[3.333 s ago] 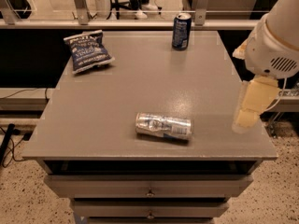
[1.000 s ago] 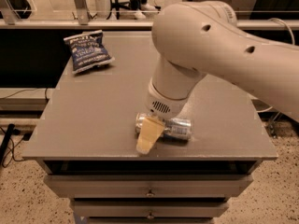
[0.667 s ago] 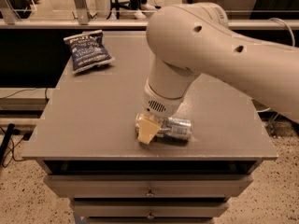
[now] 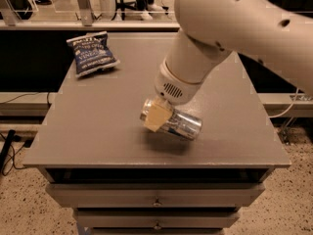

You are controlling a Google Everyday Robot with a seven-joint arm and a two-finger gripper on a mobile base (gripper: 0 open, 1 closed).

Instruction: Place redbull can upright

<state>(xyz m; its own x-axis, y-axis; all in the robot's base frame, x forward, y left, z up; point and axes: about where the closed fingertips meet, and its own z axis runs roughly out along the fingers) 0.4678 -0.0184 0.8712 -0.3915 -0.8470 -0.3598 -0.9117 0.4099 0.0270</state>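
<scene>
Camera view: the gripper (image 4: 157, 116) sits low over the table (image 4: 98, 126), near the middle of the front edge, at the end of the arm (image 4: 220, 28) reaching in from the back right corner. It is clamped on the redbull can (image 4: 185, 124). One cream finger lies across the near side of the can's left end, and the other is hidden behind it. The can lies almost on its side, its left end slightly higher. A shadow beneath it suggests it is just clear of the surface. The step in hand looks like the grasp and first lift. Next the wrist must turn until the can stands on its base, then lower and let go. A chip bag (image 4: 92, 53) lies well apart near the back left corner.
</scene>
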